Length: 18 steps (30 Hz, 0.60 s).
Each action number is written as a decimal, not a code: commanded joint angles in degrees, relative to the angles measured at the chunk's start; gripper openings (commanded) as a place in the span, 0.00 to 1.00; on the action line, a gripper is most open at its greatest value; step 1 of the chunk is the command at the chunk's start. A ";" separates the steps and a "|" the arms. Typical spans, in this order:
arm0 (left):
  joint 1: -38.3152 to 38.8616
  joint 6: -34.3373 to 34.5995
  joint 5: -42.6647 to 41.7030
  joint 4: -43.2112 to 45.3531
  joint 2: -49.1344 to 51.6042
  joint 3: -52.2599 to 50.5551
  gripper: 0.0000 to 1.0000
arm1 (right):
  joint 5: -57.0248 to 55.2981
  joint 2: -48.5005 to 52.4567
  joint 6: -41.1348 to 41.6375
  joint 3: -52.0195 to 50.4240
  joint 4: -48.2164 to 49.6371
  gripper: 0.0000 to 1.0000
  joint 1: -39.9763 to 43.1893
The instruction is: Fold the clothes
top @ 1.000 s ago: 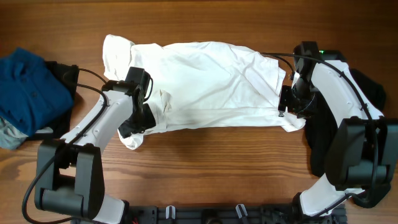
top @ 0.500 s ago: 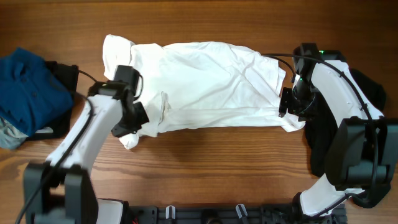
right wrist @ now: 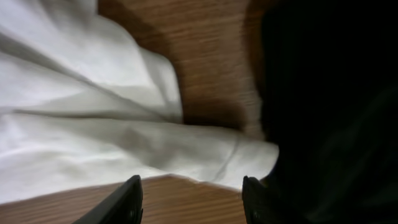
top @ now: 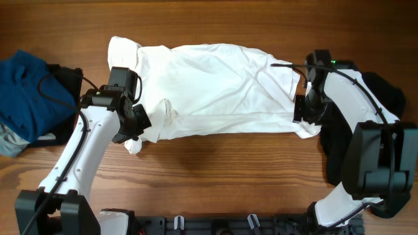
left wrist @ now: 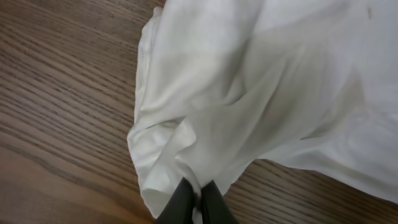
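Blue garment [top: 29,94] partly off the left edge; black garment [top: 394,91] largely behind the right arm [top: 356,98].

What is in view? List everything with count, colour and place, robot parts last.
white shirt: one, white, spread across the table's middle
blue garment: one, blue, bunched at the left edge
black cloth: one, black, under the blue garment
pale cloth: one, light grey, left edge, partly hidden
black garment: one, black, right edge
table: one, brown wood
left gripper: shut on the shirt's lower left corner
right gripper: open, at the shirt's right edge
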<state>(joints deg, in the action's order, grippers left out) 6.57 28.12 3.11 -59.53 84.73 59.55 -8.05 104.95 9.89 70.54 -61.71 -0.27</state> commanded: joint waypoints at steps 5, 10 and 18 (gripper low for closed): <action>-0.37 -1.38 -0.26 0.57 -0.61 0.79 0.04 | -8.59 0.61 -9.60 -0.76 2.64 0.51 0.20; -0.37 -1.36 -0.26 0.59 -0.61 0.79 0.04 | -2.75 0.61 -13.55 -0.79 -0.46 0.51 0.17; -0.37 -1.36 -0.26 0.85 -0.61 0.79 0.04 | -0.94 0.61 -17.94 -1.38 -0.61 0.52 0.09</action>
<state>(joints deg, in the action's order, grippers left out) 6.57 27.66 3.11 -58.89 84.73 59.55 -10.96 104.97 -5.17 69.87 -62.35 -0.27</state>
